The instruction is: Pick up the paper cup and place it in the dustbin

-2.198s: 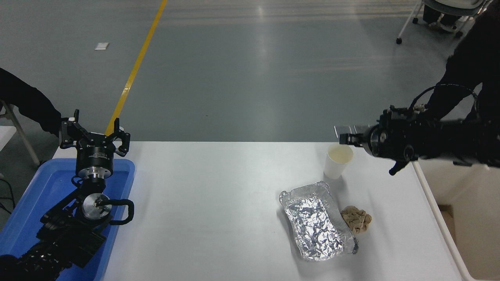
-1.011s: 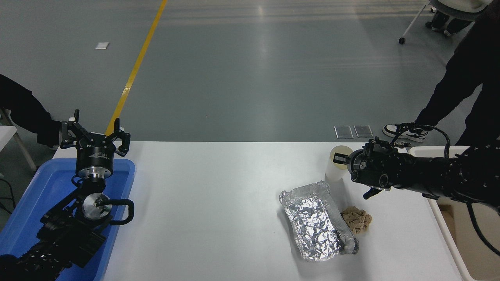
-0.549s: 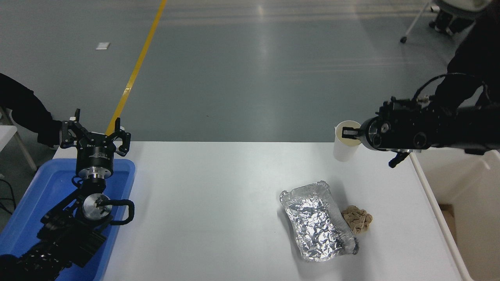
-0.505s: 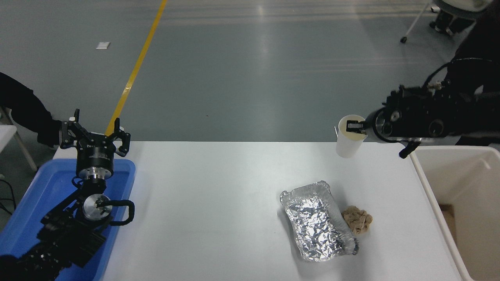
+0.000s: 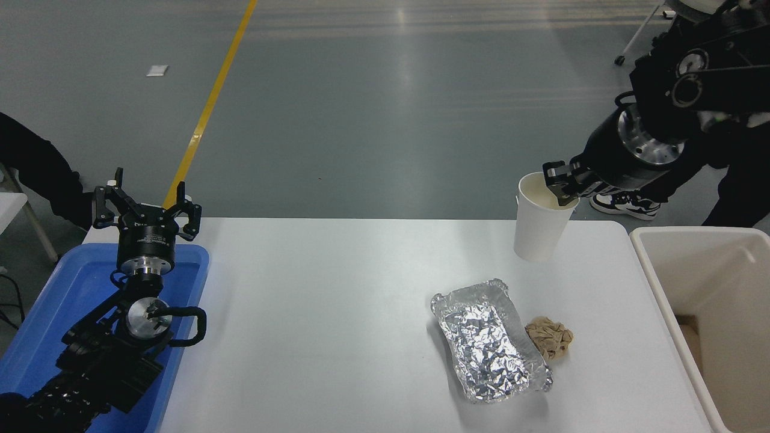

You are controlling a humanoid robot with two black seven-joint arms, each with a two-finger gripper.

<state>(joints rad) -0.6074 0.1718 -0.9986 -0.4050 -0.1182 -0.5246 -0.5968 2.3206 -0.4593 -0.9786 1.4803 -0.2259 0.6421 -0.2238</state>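
The white paper cup hangs upright in the air above the table's far right part. My right gripper is shut on the cup's near-right rim and holds it high, coming in from the upper right. The cream-white dustbin stands beside the table's right edge, to the right of and below the cup. My left gripper is parked open and empty at the lower left above the blue tray.
A crumpled foil tray lies on the white table with a brown crumpled wad at its right side. A blue plastic tray sits at the left. A person stands at the far right, another at the far left.
My right gripper closed on the cup's rim on the table, then lifted it. It now hangs higher and nearer the camera, and the arm has swung up to the upper right.
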